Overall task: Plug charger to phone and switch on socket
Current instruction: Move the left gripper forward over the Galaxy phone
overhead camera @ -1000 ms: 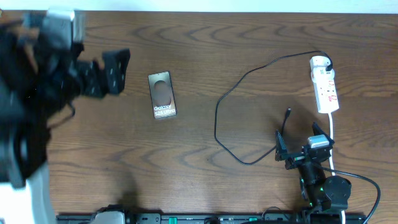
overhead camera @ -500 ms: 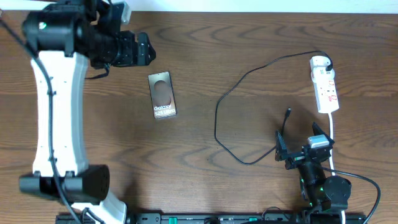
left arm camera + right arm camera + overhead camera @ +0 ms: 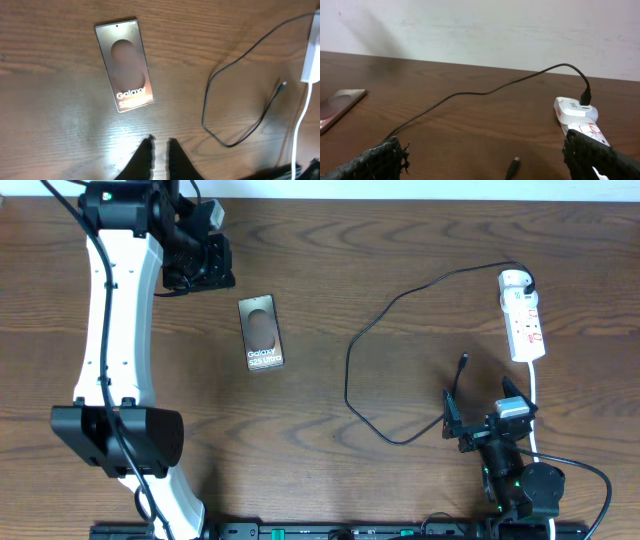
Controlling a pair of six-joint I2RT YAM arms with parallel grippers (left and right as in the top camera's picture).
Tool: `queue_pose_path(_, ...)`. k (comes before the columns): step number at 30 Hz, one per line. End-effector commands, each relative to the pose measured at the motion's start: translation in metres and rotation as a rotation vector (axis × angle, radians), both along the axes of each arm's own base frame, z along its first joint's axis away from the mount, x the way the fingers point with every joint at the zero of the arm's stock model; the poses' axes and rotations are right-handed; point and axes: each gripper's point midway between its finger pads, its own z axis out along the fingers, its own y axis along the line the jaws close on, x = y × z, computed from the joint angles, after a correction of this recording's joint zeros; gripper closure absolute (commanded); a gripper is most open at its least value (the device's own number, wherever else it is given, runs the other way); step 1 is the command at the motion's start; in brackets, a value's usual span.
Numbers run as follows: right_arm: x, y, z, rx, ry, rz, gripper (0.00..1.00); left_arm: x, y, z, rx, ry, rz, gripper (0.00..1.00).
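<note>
The phone (image 3: 261, 333) lies flat on the brown wooden table (image 3: 330, 270), face up. You can read the white word "Galaxy" on it. Nothing is plugged into it.

The left claw (image 3: 159, 142) hangs over the table near the phone, up by the far left side. Its two black fingers (image 3: 144, 159) are pressed almost together, with only a thin gap. It pinches nothing and does not touch the phone.

The charger (image 3: 349, 370) is a long thin black wire. One end sits in the far end of the white power strip (image 3: 523, 318) on the right. From there the wire makes a big loop on the table. Its small black tip (image 3: 463, 361) lies free on the wood, well apart from the phone.

The right claw (image 3: 482, 408) is low, near the right front of the table, just in front of that tip. Its fingers (image 3: 382, 161) are spread wide and it holds nothing. The power strip's white cord (image 3: 533, 395) runs beside this claw.
</note>
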Motion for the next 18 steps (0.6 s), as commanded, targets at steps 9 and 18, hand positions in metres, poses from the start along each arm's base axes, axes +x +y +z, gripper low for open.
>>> queue_pose_path(9, -0.001, 0.003, -0.001, 0.007, 0.006, 0.013, 0.01, 0.003, -0.003, -0.031, 0.041, 0.053, 0.007, 0.62)
queue_pose_path(18, -0.001, 0.003, -0.001, 0.007, 0.007, 0.013, 0.01, 0.005, -0.003, -0.066, 0.037, 0.116, 0.057, 0.46)
